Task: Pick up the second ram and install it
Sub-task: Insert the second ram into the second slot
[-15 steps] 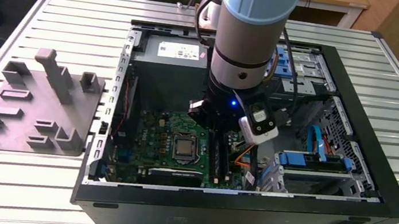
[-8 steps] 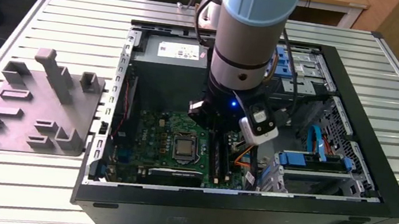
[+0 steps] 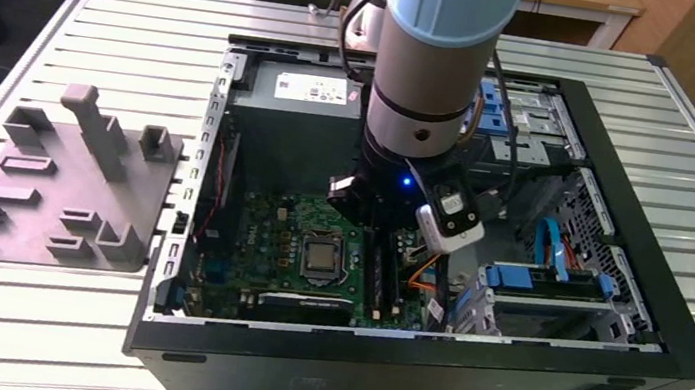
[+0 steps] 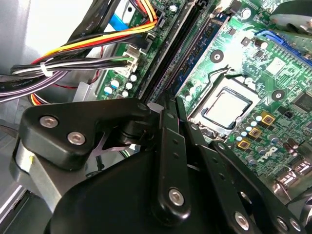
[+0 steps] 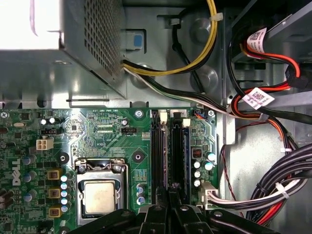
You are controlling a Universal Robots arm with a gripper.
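Note:
A thin blue ram strip (image 5: 186, 156) stands on edge in one of the black slots (image 5: 158, 156) of the green motherboard (image 5: 97, 131). In the second wrist view the blue ram strip (image 4: 202, 44) runs beside the silver socket (image 4: 226, 105). I cannot tell whether it is the second ram. My gripper (image 5: 173, 191) hangs low inside the open case, its black fingers (image 4: 168, 126) drawn together over the near end of the slots, right beside the strip. Whether they touch it is hidden. In the exterior view the gripper (image 3: 382, 240) sits just to the right of the socket (image 3: 316, 255).
The grey power-supply box (image 3: 298, 113) is behind the board, and cable bundles (image 5: 273, 190) run beside the slots. Blue drive brackets (image 3: 538, 279) fill the case's side on the exterior view's right. A grey fixture (image 3: 53, 187) lies on the slatted table (image 3: 682, 108) outside the case.

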